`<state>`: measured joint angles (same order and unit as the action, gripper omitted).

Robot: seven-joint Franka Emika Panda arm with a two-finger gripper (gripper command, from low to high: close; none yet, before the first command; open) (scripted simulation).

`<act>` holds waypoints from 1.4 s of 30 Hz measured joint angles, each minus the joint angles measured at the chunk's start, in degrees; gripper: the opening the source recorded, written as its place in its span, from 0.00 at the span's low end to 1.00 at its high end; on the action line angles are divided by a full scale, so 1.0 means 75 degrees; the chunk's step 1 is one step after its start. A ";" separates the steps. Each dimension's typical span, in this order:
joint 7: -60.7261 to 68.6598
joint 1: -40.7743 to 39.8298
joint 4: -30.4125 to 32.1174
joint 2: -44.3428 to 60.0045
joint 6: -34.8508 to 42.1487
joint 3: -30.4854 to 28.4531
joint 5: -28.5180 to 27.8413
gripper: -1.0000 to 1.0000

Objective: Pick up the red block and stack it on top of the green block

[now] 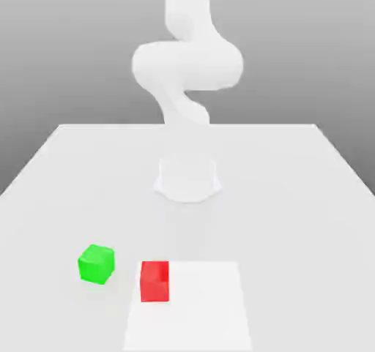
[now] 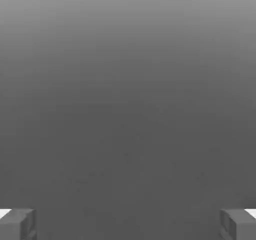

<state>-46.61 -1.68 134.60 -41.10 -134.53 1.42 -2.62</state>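
Observation:
The red block [image 1: 154, 281] rests on the white table near its front edge, on the left edge of a brighter white patch. Just to its left in the exterior view, a small gap away, sits the green block [image 1: 96, 263], turned slightly. Both cubes lie flat and apart from each other. In the hand view my gripper [image 2: 128, 224] is open, its two grey fingertips [image 2: 17, 225] standing far apart with nothing between them and only plain grey background beyond. The white arm [image 1: 187, 65] rises from its base and runs up past the top of the exterior view.
The arm's round base [image 1: 188, 180] stands at the middle of the white table [image 1: 293, 197], behind the blocks. A brighter white rectangle [image 1: 198, 306] lies on the table's front, under and to the right of the red block.

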 joint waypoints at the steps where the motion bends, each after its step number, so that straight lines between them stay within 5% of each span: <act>1: -0.0046 -0.0105 0.0174 0.0310 -0.0173 0.0074 -0.0161 0.50; 12: -0.0028 -0.0844 0.1978 0.3582 -0.1981 -0.0007 -0.1166 0.50; 19: 0.1297 -0.0892 0.3119 0.5377 -0.3221 -0.0258 0.0050 0.50; 29: 0.1590 -0.0920 0.3003 0.7288 -0.4837 -0.0188 0.0394 0.50; 30: 0.1589 -0.0914 0.2993 0.7399 -0.4929 -0.0196 0.0385 0.00; 42: 0.1573 -0.0975 0.3089 0.6516 -0.4185 -0.0131 0.0400 0.00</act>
<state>-34.81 -8.99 157.76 7.76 -165.92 0.43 0.38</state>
